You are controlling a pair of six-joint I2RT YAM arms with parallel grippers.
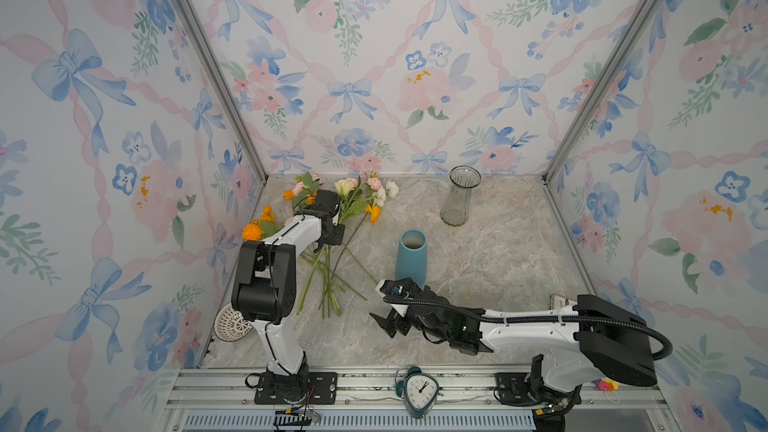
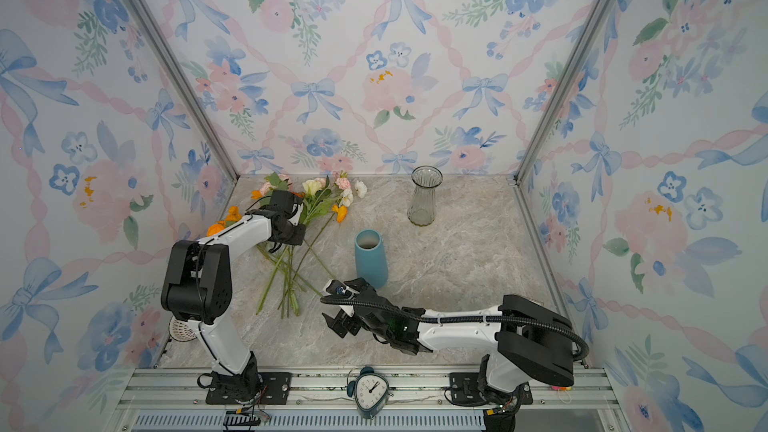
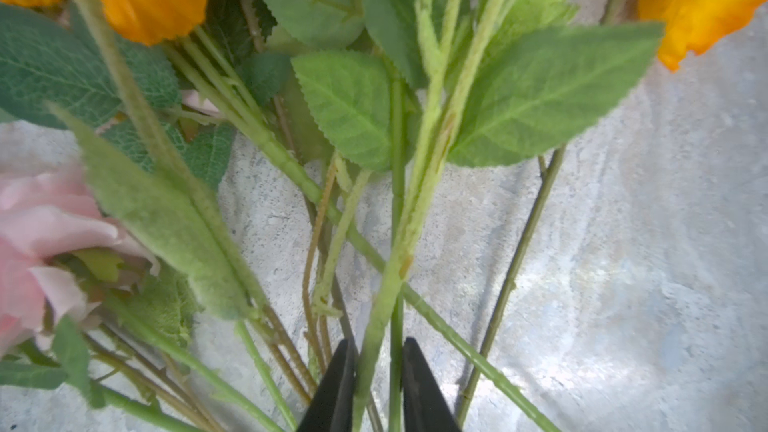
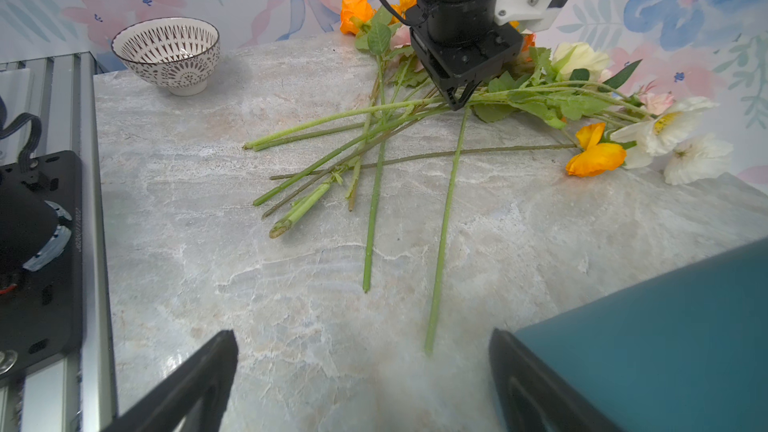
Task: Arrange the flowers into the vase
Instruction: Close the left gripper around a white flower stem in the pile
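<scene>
Left wrist view has the left gripper [image 3: 377,367] bracketing two stems of the flowers [image 3: 349,110], heaped on the table [image 1: 498,243]; whether they are pinched cannot be told. Beside the blue vase [image 1: 411,257] the right gripper [image 4: 361,384] gapes empty. Picking up seems the step in hand; next calls for a firm clench, then a lift clear of the tangle.

Light was soft and even, shadows faint. Up close, the flowers [image 3: 349,118] looked blurry and the counter [image 3: 623,243] pale.
</scene>
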